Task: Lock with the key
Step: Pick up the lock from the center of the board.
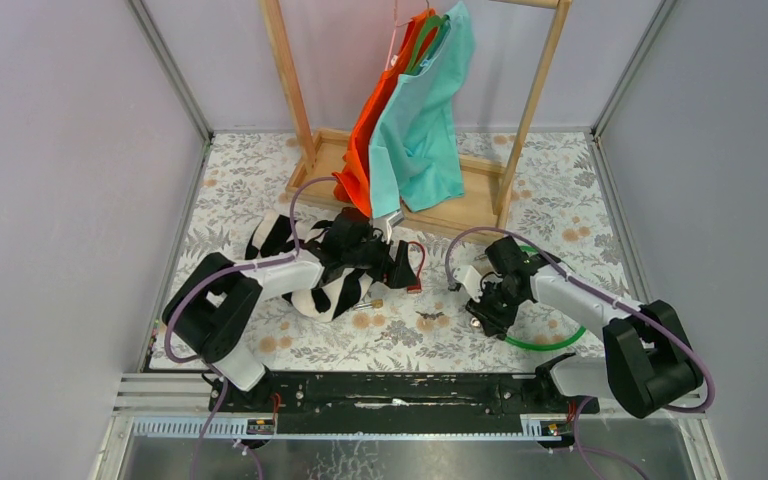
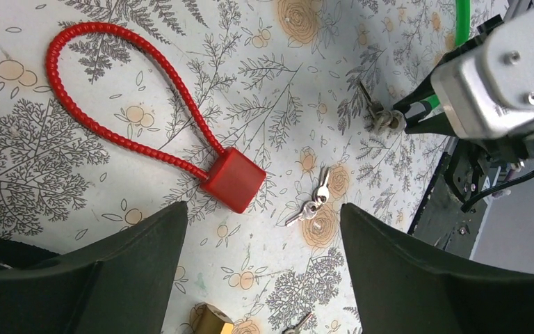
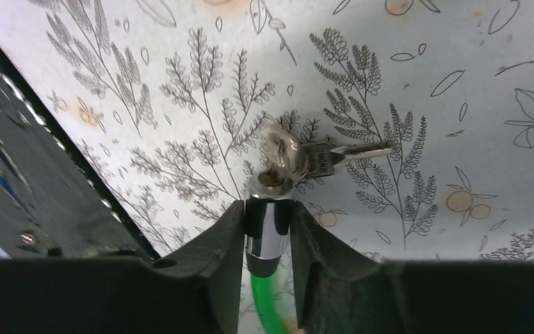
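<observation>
Top external: right gripper (image 1: 475, 307) sits low on the table (image 1: 260, 190), with the green cable (image 1: 550, 343) looping out behind it. Left gripper (image 1: 406, 270) is just beside the red cable lock (image 1: 417, 268); loose keys (image 1: 428, 320) lie between the two arms. Risk, as I judge it: the left arm goes for the wrong lock or the wrong keys, since both are nearer to it than the key that matters. Left wrist: left gripper (image 2: 263, 211) is spread wide with nothing between its fingers (image 2: 417, 271). The red cable lock (image 2: 233, 179) and loose keys (image 2: 313, 202) lie just ahead of it, and the lock cylinder (image 2: 384, 120) is well off to the upper right. A long reach across could sweep the loose keys or nudge the cylinder. Right wrist: right gripper (image 3: 268, 209) is clamped on the chrome lock cylinder (image 3: 268, 233), which stands out just past the fingertips, with the green cable (image 3: 268, 309) trailing back between the fingers. The key (image 3: 281, 149) appears seated in the cylinder's end; a second key (image 3: 351, 152) hangs off to the side. Risk: the smooth cylinder may spin in this grip when the key is twisted, or a side pull may draw the key out.
</observation>
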Tool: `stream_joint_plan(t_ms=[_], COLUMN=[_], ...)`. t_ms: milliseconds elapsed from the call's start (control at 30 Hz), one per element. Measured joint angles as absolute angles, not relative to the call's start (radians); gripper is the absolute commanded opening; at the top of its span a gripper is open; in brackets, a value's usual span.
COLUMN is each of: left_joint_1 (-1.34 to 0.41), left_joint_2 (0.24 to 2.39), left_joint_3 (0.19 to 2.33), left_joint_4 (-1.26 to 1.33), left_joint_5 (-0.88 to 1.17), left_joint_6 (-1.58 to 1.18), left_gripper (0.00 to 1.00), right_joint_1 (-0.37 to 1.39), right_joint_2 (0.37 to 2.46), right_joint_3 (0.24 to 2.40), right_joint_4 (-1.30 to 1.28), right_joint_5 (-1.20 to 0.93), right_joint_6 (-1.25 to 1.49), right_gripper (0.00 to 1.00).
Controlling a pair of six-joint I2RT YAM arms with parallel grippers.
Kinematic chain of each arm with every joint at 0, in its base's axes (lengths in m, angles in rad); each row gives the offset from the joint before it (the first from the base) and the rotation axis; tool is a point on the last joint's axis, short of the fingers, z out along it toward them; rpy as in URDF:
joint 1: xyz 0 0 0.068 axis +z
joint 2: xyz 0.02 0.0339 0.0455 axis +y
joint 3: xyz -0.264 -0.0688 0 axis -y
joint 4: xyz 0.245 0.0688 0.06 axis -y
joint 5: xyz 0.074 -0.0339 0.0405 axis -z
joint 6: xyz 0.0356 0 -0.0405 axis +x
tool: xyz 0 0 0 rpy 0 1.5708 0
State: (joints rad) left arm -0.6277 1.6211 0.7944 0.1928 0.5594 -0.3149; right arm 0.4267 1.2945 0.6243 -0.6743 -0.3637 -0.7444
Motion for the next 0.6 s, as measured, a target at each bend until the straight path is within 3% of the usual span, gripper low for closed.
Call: stream_joint_plan(t_ms=[200,600], left_joint_1=[-0.628,-0.643], left_joint_2=[1.599,1.591], left_joint_3=[0.770,0.786], left_joint_4=[0.200,0.231], left_joint_5=[0.596,0.739], left_joint_6=[-0.285,-0.264], left_gripper=[0.83,0.83], right_joint_1=[0.437,0.439], right_joint_2=[1.330,1.316], right_joint_3=[0.680,0.869], right_joint_4=[-0.647,-0.437], right_joint_5=[-0.374,-0.449], right_joint_6=[-0.627,-0.236], right_gripper=[0.12,0.12])
